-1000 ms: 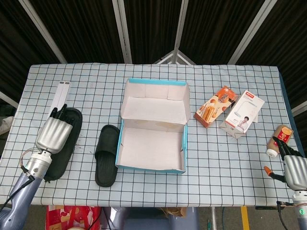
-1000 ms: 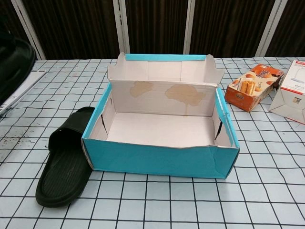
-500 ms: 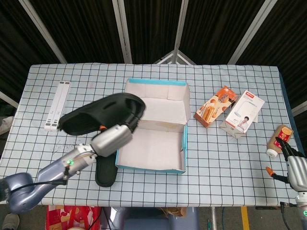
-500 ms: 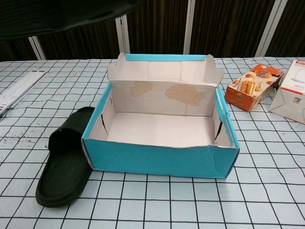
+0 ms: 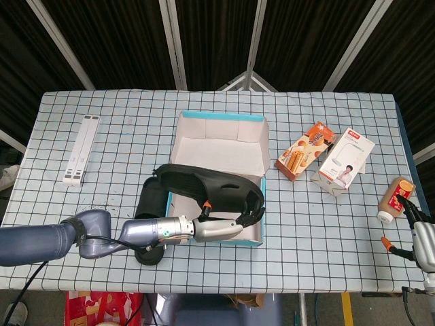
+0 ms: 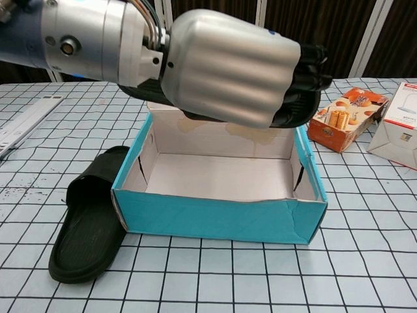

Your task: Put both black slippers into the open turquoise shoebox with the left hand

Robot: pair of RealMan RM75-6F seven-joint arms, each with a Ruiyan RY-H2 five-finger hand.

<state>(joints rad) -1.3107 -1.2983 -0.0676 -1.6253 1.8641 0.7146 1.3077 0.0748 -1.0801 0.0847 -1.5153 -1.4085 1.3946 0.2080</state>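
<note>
And the carried black rubber slipper (image 5: 204, 185) has swung across from the left side of the checked surface (image 5: 326, 224) and now hangs right over the open turquoise cardboard shoebox (image 5: 216, 239), lying lengthways above its white floor and not yet set down. It looks light and bendy, a soft moulded slide that should flex rather than slip, so a hold across the sole or strap suits it, and that seems to be where it is taken. The silver left hand (image 5: 221, 229) reaches in low over the box's near wall, arm stretched almost level from the left, dark fingers (image 5: 253, 216) curled around the slipper's edge; in the chest view the knuckles fill the frame above the box with the fingers wrapped onto the dark rubber. The second black slipper (image 6: 91, 222) lies flat on the surface, touching the box's left wall, waiting its turn. Far right, the right hand (image 5: 425, 241) sits idle at the surface's edge; how its fingers lie I cannot tell.
</note>
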